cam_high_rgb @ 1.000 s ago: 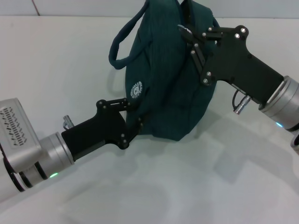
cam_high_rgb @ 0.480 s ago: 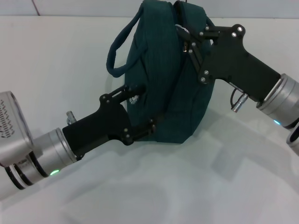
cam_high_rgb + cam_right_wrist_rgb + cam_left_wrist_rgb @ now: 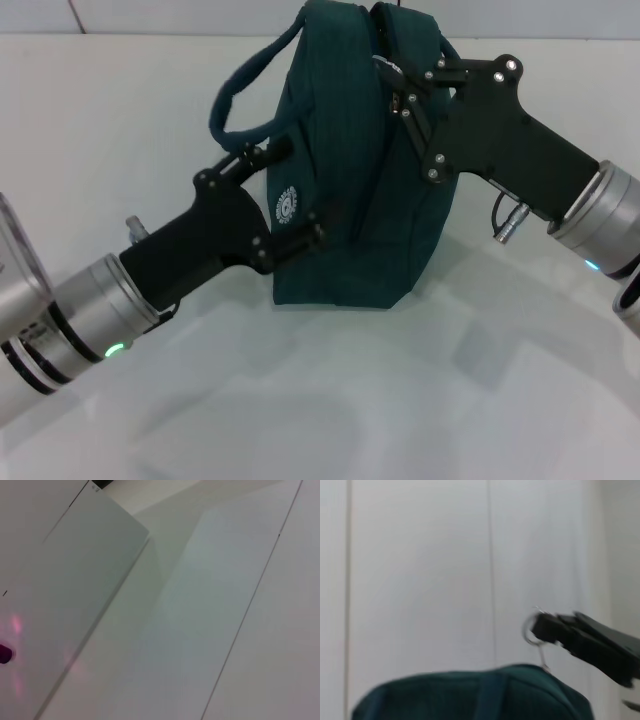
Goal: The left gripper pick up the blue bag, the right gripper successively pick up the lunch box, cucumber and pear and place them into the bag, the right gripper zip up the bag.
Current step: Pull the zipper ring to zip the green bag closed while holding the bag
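1. Right tool (image 3: 400, 88), a black two-fingered claw with silver screws, sits in the upper middle of the head view, its fingers pinched together on the metal ring zipper pull (image 3: 388, 68) at the top of the bag.
2. From the left wrist view that same black claw (image 3: 542, 628) shows at the right of the frame, gripping the thin silver ring (image 3: 529, 630) just above the bag's rounded top.
3. Left tool (image 3: 290, 195), a black two-fingered claw on a silver cylindrical wrist with a small green light, reaches in from the lower left of the head view; its fingers are apart, one above and one below the white logo (image 3: 287, 204), both pressed against the bag's near side.
4. Large dark teal fabric lunch bag (image 3: 350, 170) stands upright at centre top of the head view, resting on the white counter (image 3: 300, 400), one padded handle (image 3: 235, 100) looping out to the left.
5. Right wrist view shows only pale flat panels and seams.
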`<state>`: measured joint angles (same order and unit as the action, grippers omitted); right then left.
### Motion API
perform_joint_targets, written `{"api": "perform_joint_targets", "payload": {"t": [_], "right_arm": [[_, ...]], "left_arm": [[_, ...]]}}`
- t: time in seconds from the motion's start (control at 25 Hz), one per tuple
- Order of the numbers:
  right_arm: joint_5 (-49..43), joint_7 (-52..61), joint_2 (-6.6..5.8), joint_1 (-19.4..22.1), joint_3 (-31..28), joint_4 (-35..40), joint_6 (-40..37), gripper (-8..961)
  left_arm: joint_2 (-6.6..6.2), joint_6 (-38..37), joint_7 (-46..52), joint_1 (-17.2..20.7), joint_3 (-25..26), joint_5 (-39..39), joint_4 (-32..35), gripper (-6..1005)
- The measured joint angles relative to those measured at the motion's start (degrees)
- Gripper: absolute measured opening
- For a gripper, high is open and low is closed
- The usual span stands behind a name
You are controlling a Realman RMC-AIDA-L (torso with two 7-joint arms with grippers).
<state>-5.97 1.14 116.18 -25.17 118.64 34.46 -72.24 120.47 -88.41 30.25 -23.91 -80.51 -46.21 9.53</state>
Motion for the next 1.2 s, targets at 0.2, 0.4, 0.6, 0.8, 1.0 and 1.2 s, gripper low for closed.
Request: {"api": "perform_joint_targets", "payload": {"t": [0.2, 0.4, 0.6, 0.8, 1.0, 1.2], "right_arm": [[0.0, 0.0, 0.00, 0.3, 0.1, 0.0, -0.2, 10], [0.0, 0.0, 0.00, 0.4, 0.2, 0.1, -0.3, 10], [-0.1, 0.0, 0.00, 0.5, 1.0, 0.2, -0.4, 9], [-0.3, 0.0, -0.01, 0.5, 1.3, 0.3, -0.8, 9], [-0.2, 0.0, 0.00, 0.5, 3.6, 0.5, -2.4, 10], [-0.1, 0.0, 0.00, 0.6, 5.4, 1.1, -2.5, 10]], "left_arm": [[0.02, -0.1, 0.0, 0.0, -0.1, 1.2, 0.0, 802], [0.09, 0.2, -0.3, -0.2, -0.1, 1.2, 0.0, 632], [-0.15, 0.4, -1.5, -0.4, 0.0, 1.2, 0.0, 402], [-0.47, 0.0, -5.5, 0.1, -0.2, 0.7, 0.0, 242], [-0.89, -0.2, -10.2, 1.6, 0.2, 1.3, 0.3, 118], [-1.05, -0.3, -13.3, 2.7, 0.4, 3.1, 0.8, 56]]}}
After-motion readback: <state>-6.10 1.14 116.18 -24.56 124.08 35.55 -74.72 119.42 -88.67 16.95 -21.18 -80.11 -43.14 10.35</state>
